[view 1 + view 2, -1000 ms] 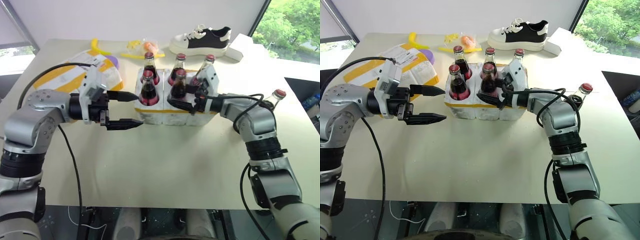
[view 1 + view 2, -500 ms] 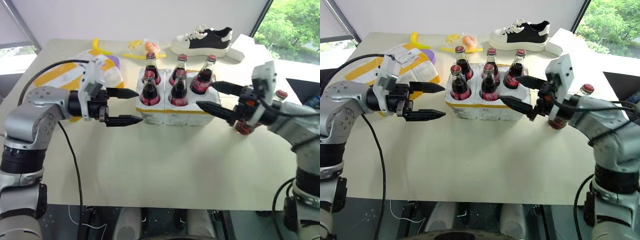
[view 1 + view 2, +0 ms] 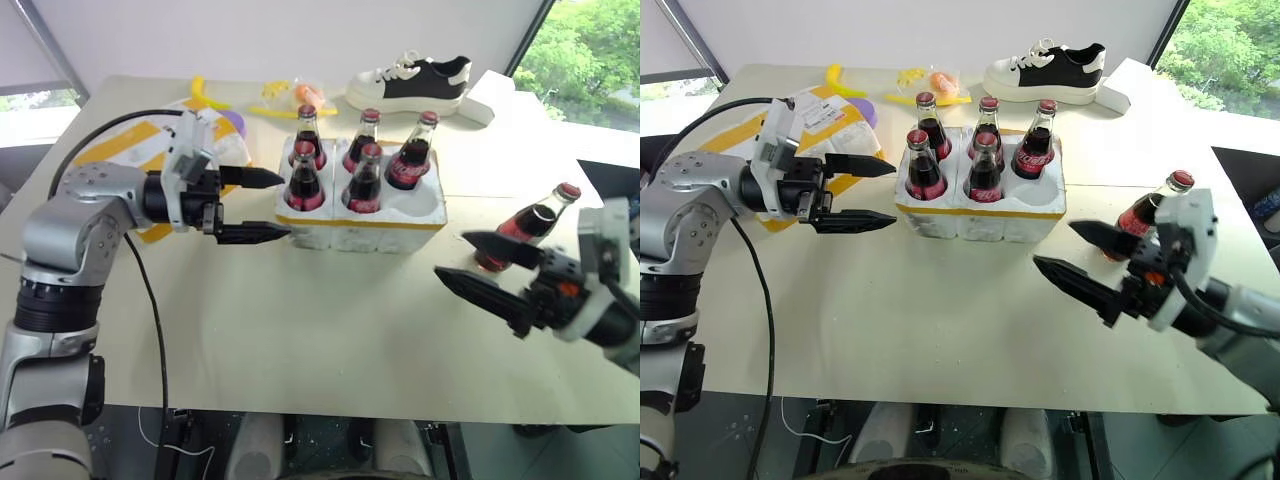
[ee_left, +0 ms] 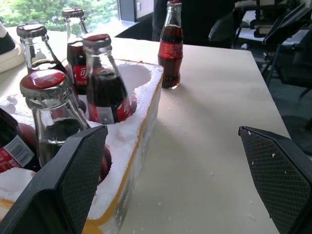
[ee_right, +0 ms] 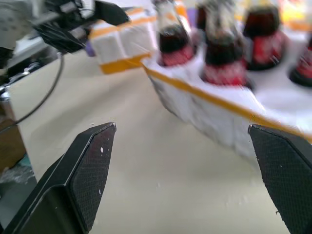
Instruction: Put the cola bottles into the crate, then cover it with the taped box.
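Five small glass cola bottles (image 3: 985,170) with red caps stood in the low white foam crate (image 3: 1035,215). One well was empty. The last bottle (image 3: 1140,212) stood on the counter (image 3: 940,310), beside the right claw (image 3: 1090,262). Both claws, the left claw (image 3: 868,192) too, were wide open and held nothing. Next, I think, the right claw needed to grab it.

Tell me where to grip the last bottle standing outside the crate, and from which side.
Grip the bottle around its body, at or just above the red label, coming level from the near side with the open right hand. It stands upright and alone on the table, with free space around it. A body grip probably keeps it vertical for the crate's empty near-right well.
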